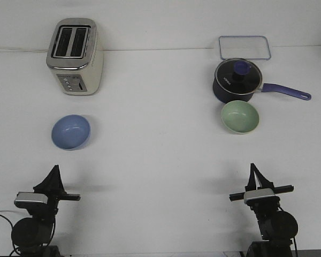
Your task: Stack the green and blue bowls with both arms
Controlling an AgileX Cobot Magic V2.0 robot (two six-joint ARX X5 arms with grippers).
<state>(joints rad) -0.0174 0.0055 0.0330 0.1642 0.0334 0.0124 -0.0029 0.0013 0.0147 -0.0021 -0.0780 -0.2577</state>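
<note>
Both tools sit low at the near edge of the counter, each with its tips drawn to a point, clenched on nothing. The left tool lies nearest the blue bowl, set before the toaster. The right tool faces the green bowl, which sits just beside the saucepan. Recommended: release each tool fully, approach each rim from the near side, and keep clear of the saucepan.
</note>
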